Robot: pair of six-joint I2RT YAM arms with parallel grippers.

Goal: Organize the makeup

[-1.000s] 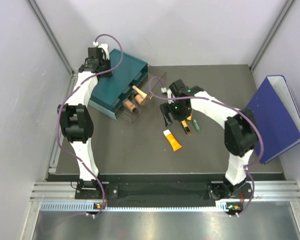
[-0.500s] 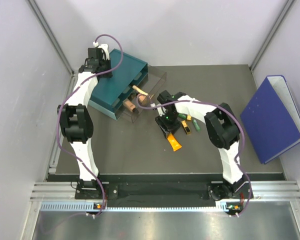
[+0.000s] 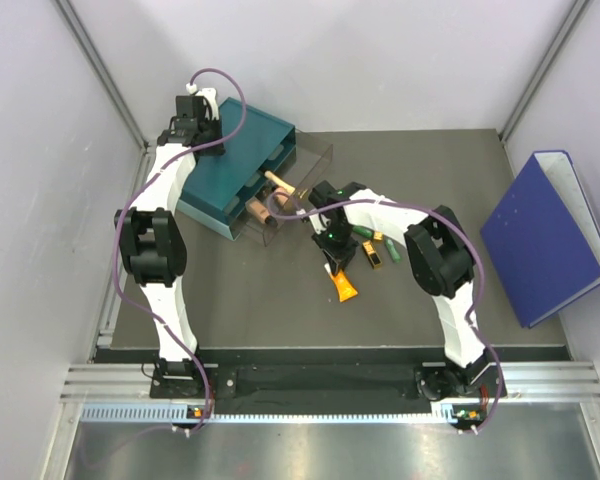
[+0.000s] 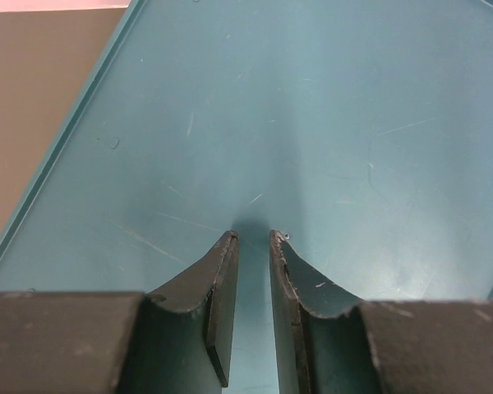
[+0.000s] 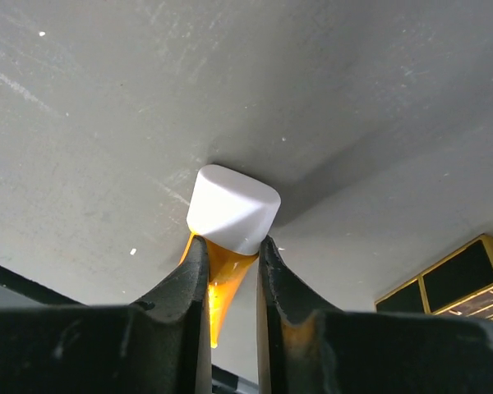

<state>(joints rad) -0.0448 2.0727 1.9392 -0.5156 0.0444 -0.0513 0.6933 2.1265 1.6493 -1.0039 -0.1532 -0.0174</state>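
Observation:
An orange tube [image 5: 222, 275] with a white cap [image 5: 232, 208] lies on the dark table, and my right gripper [image 5: 231, 250] is shut on its body just below the cap. From above, the orange tube [image 3: 346, 288] sticks out toward the near edge from under the right gripper [image 3: 334, 264]. A black and gold stick [image 3: 374, 257] and green tubes [image 3: 393, 248] lie just right of it. Peach and tan pieces [image 3: 260, 211] sit in the pulled-out clear drawer [image 3: 305, 180]. My left gripper [image 4: 254, 240] hovers over the teal drawer box [image 4: 312, 123], jaws a narrow gap apart with nothing between them.
The teal drawer box [image 3: 242, 135] stands at the back left with the left arm over its far corner. A big blue binder [image 3: 545, 235] lies at the right edge. The black and gold stick [image 5: 456, 279] shows at the right of the right wrist view.
My right arm swung left and down onto the orange tube, and its jaws closed from wide open onto the tube. The left arm has stayed still.

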